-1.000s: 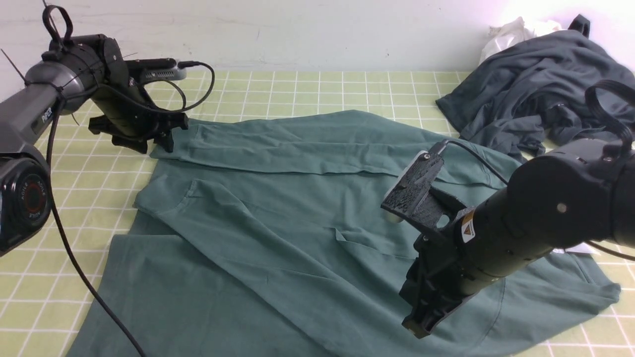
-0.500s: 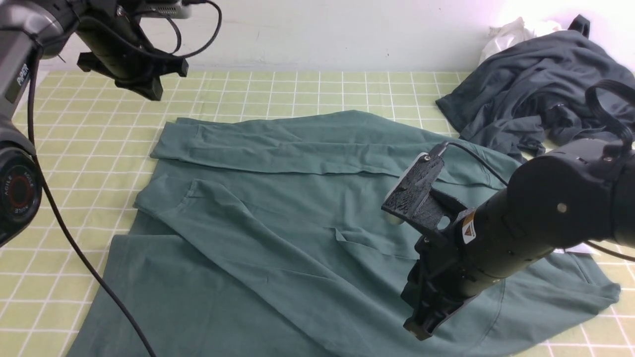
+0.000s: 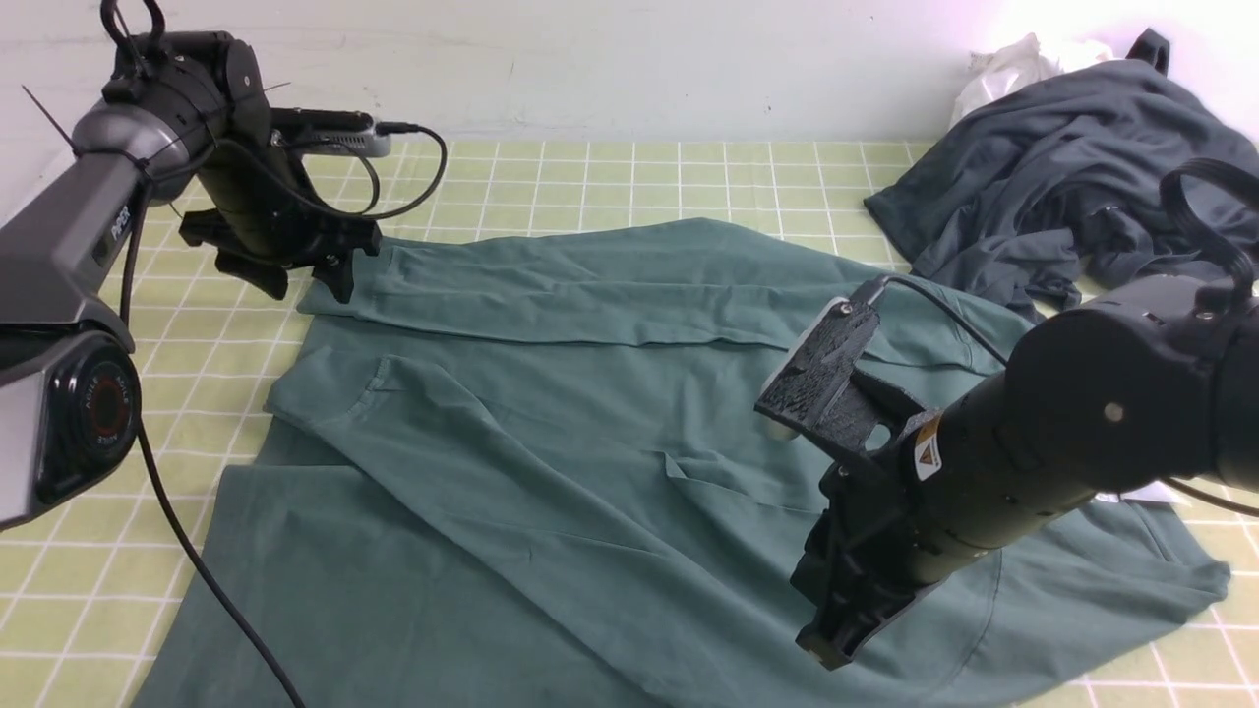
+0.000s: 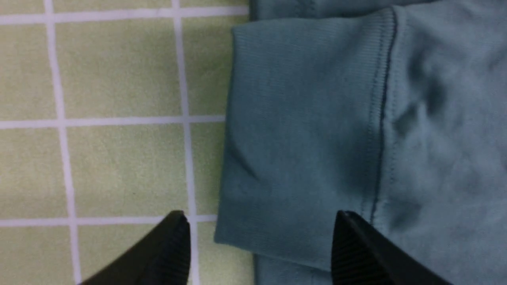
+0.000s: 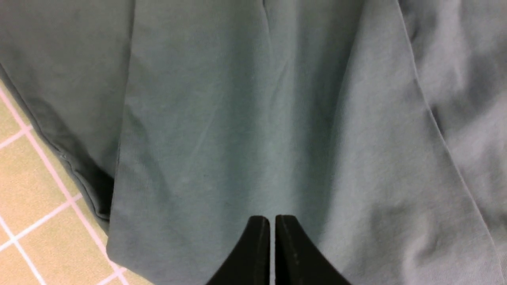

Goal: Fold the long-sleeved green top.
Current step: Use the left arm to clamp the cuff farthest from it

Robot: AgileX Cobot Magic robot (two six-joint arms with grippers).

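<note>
Dropping back from its raised pose, the left tool [image 3: 310, 292] is hanging wide astride the cuff [image 4: 301, 138] of the green long-sleeved top [image 3: 551, 442] lying beneath both tools, needing a square descent catching both layers, while the right tool [image 5: 272, 221] is hovering shut.

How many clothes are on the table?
3: the green top spread in the middle, a dark grey garment bunched at the far right, a white cloth peeking out behind it. More could hide underneath.
</note>
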